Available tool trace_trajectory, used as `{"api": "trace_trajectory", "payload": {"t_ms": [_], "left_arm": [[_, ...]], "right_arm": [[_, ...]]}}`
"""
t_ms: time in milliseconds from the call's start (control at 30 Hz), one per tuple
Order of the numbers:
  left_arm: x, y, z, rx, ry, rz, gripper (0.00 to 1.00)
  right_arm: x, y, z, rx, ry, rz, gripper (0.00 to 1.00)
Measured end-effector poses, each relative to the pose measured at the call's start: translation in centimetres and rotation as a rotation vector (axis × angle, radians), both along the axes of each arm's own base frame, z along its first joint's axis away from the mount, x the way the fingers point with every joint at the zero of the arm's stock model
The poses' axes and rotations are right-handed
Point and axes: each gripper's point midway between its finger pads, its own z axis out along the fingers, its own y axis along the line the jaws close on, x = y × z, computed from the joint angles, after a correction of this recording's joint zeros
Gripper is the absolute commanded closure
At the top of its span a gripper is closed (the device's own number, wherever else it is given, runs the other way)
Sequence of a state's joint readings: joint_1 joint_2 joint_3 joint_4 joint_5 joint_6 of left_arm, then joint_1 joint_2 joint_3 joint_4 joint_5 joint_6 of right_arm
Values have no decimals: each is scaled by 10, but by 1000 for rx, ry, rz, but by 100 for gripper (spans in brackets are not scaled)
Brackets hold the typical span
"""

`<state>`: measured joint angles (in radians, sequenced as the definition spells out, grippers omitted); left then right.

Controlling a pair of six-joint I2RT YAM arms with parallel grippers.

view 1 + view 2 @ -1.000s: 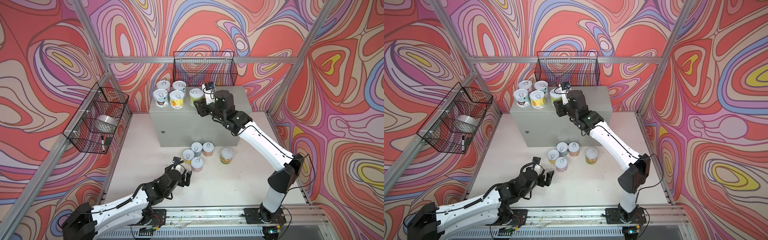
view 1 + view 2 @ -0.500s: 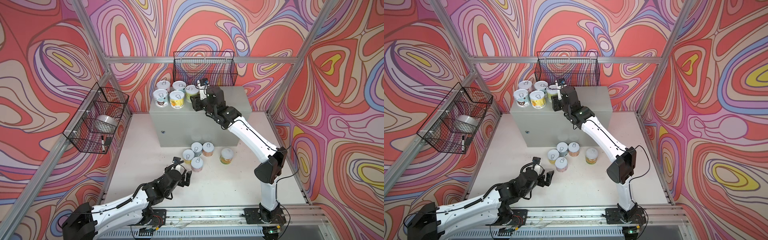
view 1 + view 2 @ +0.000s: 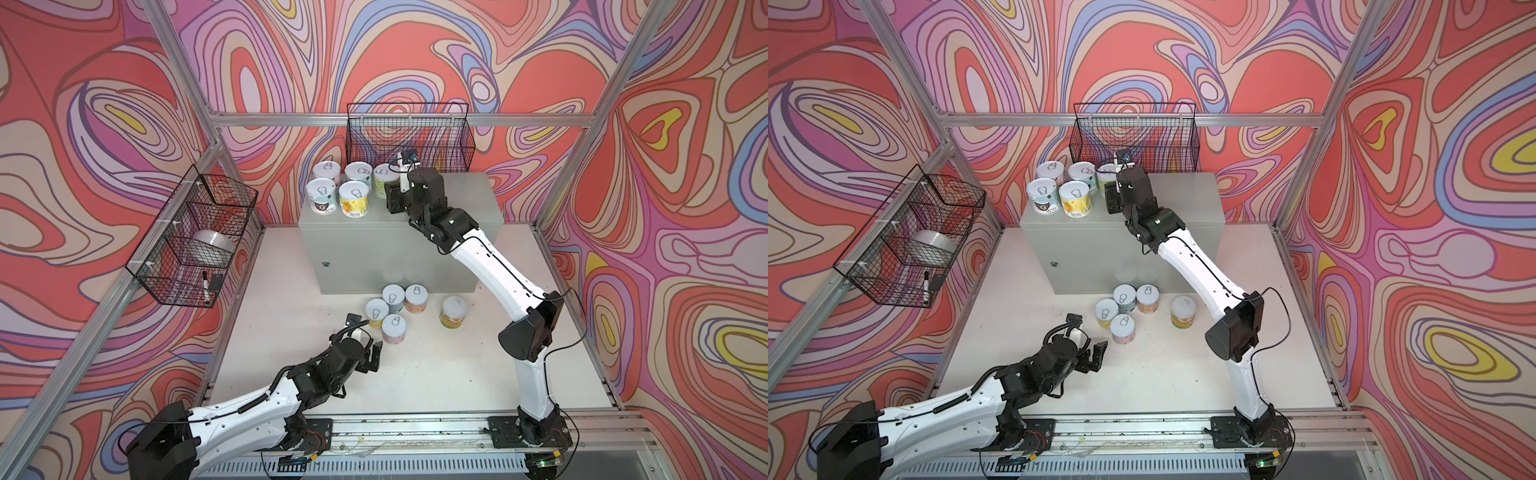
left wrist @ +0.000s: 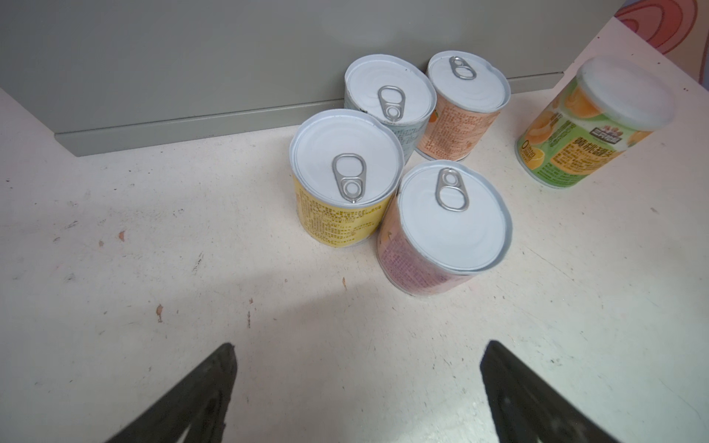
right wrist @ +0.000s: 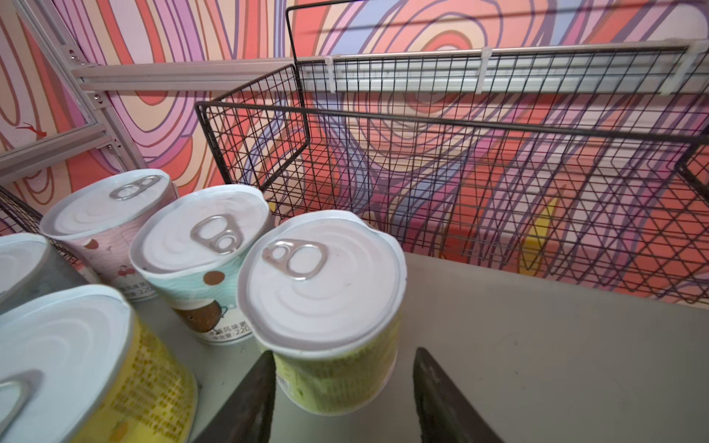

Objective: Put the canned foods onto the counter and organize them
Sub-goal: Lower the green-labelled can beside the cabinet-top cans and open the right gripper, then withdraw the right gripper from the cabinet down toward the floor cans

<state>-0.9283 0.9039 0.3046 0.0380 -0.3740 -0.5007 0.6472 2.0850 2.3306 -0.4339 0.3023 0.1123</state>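
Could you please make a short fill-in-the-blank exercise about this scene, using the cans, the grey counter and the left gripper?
1. On the counter stand ___ cans.
2. The can with the plain cap wears a ___ and orange label.
3. The silver tape roll lies in a black wire ___.
4. The left gripper is ___, not shut.

Missing words: five; green; basket; open.

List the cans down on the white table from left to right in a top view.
yellow can → peach can → green can. The pale can and pink can line up one behind the other between yellow and peach, so I leave them unranked.
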Motion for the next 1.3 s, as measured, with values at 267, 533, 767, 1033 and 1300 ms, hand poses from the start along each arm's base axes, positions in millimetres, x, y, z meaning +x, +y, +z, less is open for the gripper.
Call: {"api": "trace_trajectory", "payload": {"t_ms": [267,533,767,1033,1300], "left_arm": [[1,-1,0,-2,-1,0,0],[1,-1,6,-21,-16,1,0],[1,-1,11,-28,-29,-4,0],[-2,-4,18,-52,-48,-36,0],[-4,-10,-4,2,18,-67,0]], "right_arm": [[6,-3,-6,-24,-6,-31,40],[-9,0,-4,-18,2,52,37],[-100,-34,45,59,-74,166,28],[-180,-50,18,84,-72,180,18],[-206,-89,-132,-24,196,50,12]]}}
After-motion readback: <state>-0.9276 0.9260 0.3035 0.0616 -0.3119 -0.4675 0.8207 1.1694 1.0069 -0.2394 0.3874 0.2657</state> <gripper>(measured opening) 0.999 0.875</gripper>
